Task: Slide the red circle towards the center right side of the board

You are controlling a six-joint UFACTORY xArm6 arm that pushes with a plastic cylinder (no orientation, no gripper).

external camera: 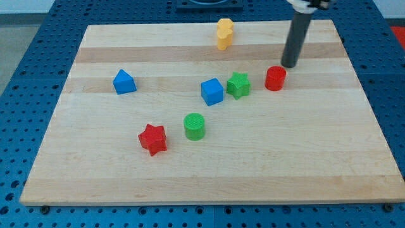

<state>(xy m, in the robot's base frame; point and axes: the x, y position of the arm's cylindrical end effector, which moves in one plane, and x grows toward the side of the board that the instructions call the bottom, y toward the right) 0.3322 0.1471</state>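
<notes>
While nothing sits at the very bottom of the wooden board, the nearest blocks are the red star and the green circle, side by side but not touching, a bit to the view's left of the middle. Farther up come the blue cube and the green star, close together, and the blue triangle block well apart on the view's left. Just beside the green star, on its right, stands the red circle, a short round block standing upright. It looks small, light and hard, so I think it will slide easily on the smooth wood and will not bend or break. Since it is round, it has no front or back, and its only long line runs straight up. It can roll off to one side of a push, so the push should go through its middle, from its left side, to send it toward the middle of the right edge. My tip has no jaws to open or shut; it is just a dark rod, holding nothing, moving just above and a little right of the red circle, very near it, but I cannot tell if it touches. Farthest away, near the top edge, stand two yellow blocks.
</notes>
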